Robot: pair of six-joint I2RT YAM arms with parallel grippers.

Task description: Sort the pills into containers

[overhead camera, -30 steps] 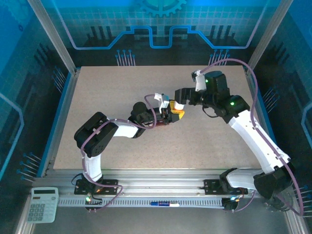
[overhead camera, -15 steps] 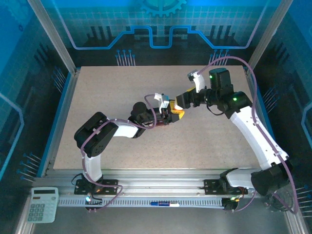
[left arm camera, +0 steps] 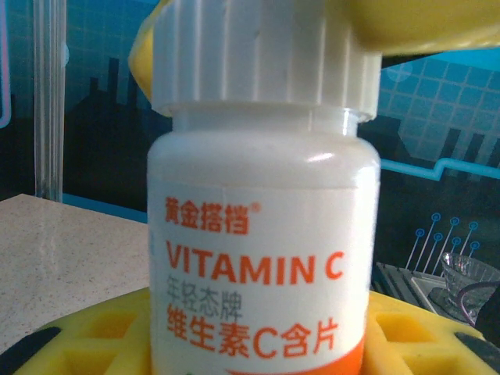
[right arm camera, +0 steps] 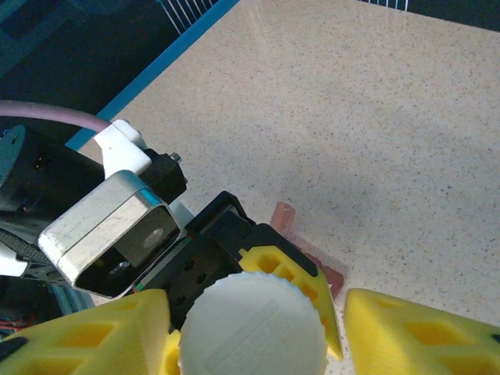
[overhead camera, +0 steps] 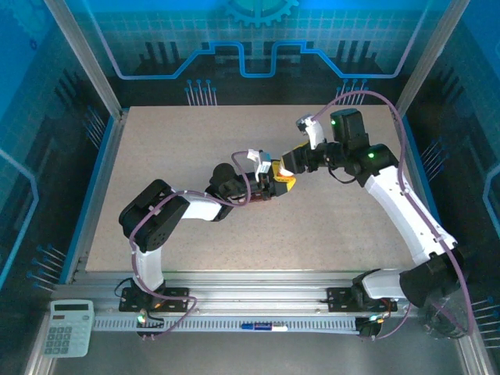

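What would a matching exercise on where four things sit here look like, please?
Things:
1 white plastic vitamin C bottle
2 ribbed white round cap
3 dark reddish-brown plastic strip
4 pale calculator

Places:
A lying on the speckled tabletop
B gripped by the left end effector
C between yellow fingers of the right end effector
D outside the table's near-left corner

Pairs: 1-B; 2-C; 3-A; 4-D

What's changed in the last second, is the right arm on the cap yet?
The right gripper moved nearer and leftward, closing in on the left gripper. Its fingers now flank the white cap, with a gap on one side, so it likely has no grasp yet. The left gripper stayed put, clamped on the vitamin C bottle.
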